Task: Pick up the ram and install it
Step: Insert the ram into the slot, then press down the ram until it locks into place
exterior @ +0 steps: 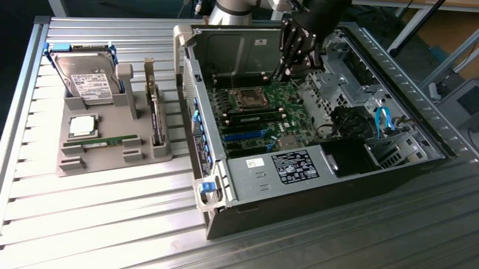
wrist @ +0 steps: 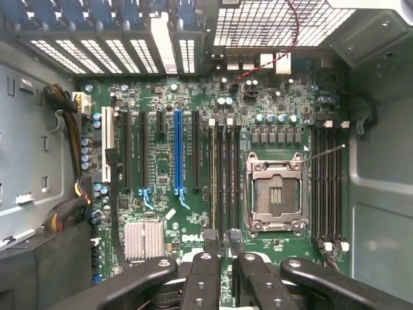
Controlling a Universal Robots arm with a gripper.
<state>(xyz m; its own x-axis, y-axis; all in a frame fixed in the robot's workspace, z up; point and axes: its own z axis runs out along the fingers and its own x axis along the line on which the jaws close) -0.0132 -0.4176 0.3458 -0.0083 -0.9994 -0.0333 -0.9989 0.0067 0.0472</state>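
Worktop point(exterior: 112, 224): ribbed bare metal, brushed sheen. Holder tray point(exterior: 112, 161): matt grey plastic. Computer case point(exterior: 314, 218): dark matt sheet metal. Ram point(exterior: 101, 143) and motherboard point(wrist: 187, 226): green circuit board, slightly glossy.

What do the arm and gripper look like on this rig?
The arm is a pale silver-grey tube. The gripper is matte black, a two-finger linkage type: flat bars joined by round pivot pins, with slim fingers between the two broader outer links. No markings are readable.

Lab or workshop bench: slatted aluminium table point(exterior: 112, 224), open PC case point(exterior: 314, 197), grey parts fixture point(exterior: 105, 161).
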